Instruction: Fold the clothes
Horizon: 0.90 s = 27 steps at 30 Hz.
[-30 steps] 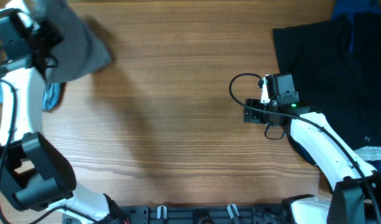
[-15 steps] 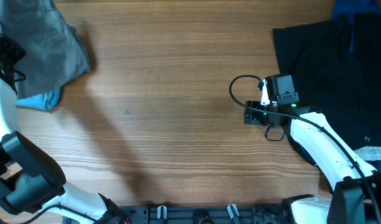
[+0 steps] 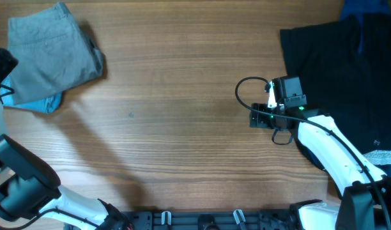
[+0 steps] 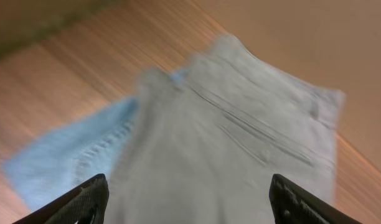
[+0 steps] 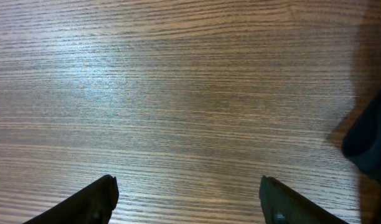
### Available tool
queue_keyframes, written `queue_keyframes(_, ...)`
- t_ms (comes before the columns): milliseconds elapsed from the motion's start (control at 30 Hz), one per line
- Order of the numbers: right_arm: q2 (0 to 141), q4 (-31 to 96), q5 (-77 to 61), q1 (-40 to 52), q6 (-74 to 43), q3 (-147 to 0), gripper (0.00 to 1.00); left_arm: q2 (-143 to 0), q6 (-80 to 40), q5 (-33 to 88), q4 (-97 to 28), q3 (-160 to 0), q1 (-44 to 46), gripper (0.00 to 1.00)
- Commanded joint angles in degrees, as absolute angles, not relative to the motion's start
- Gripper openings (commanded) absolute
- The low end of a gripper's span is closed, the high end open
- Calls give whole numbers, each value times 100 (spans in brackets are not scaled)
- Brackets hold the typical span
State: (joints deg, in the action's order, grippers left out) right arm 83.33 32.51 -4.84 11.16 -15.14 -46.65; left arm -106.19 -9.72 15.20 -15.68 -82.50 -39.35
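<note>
Two grippers, both spread wide and holding nothing: left gripper (image 4: 189,208) hanging over the grey trousers (image 3: 52,48), right gripper (image 5: 190,205) hanging over bare table (image 3: 183,115) near the middle, just left of the black garment (image 3: 339,76). Grey trousers folded into a compact bundle at the far left, resting on light-blue jeans (image 3: 37,102), with a blue edge peeking out on the near side. Black garment spread unfolded over the far right, with a dark-blue piece (image 3: 368,7) beyond it at the far edge. Judged from that: one bundle set down, the black garment next in line.

Lift the left gripper straight up before swinging away, to avoid catching a fingertip in the pocket seam and dragging the bundle open. Leave the grey trousers alone otherwise. Bring the right gripper to the near-left corner of the black garment, low and level, sliding one finger under the hem. Pinch a single layer only; check the right wrist view for a doubled edge, hard to read on dark cloth. Draw the cloth slowly toward the open middle of the table, keeping it flat against the wood rather than bunched. Bring the left gripper across to the opposite corner for a taut, square spread before any fold. Expect heavy drape and drag from so large a piece.
</note>
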Motion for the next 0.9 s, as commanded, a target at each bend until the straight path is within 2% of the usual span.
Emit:
queue_keyframes(0,8254,3096,-692,1116,-1498,-4692,82,-10698,-963,2836,-1831,-8379,-3699,83)
queue_keyframes(100,8261,2891,-945,1116,-1507,-4692,84,-10698,-958,2851,-2449,-8379,-3138,88)
queue_keyframes(200,8265,2899,-952,1116,-1509,-4689,84,-10698,-961,2851,-3247,-8379,-2368,100)
queue_keyframes(233,8265,2945,-952,1116,-1509,-4689,84,-10698,-961,2849,-3474,-8379,-2167,100)
queue_keyframes(267,8265,2987,-954,1118,-1516,-4689,79,-10700,-961,2845,-3787,-8379,-1922,100)
queue_keyframes(300,8265,3030,-954,1116,-1520,-4687,69,-10700,-961,2847,-4042,-8361,-1712,100)
queue_keyframes(333,8265,3074,-952,1116,-1518,-4687,54,-10700,-961,2840,-4353,-8342,-1481,100)
queue_keyframes(467,8265,3096,-952,1116,-1520,-4685,19,-10707,-961,2346,-5433,-8176,-611,100)
queue_keyframes(533,8265,3089,-950,1116,-1518,-4687,17,-10707,-961,2263,-5638,-8053,-342,100)
queue_keyframes(567,8265,3092,-950,1116,-1518,-4685,17,-10707,-961,2255,-5717,-7953,-185,95)
queue_keyframes(600,8265,3109,-950,1116,-1514,-4687,17,-10707,-965,2241,-5701,-7601,80,65)
queue_keyframes(633,8265,3114,-950,1116,-1514,-4685,17,-10707,-982,2244,-5649,-7500,117,53)
queue_keyframes(767,8265,3114,-950,1116,-1500,-4685,21,-10707,-1317,2246,-4930,-6751,252,31)
queue_keyframes(800,8265,3111,-950,1116,-1500,-4687,21,-10707,-1455,2246,-4753,-6602,252,23)
queue_keyframes(833,8265,3114,-950,1116,-1503,-4687,22,-10707,-1566,2246,-4578,-6464,252,21)
queue_keyframes(867,8265,3116,-950,1116,-1503,-4685,22,-10707,-1590,2246,-4416,-6324,250,14)
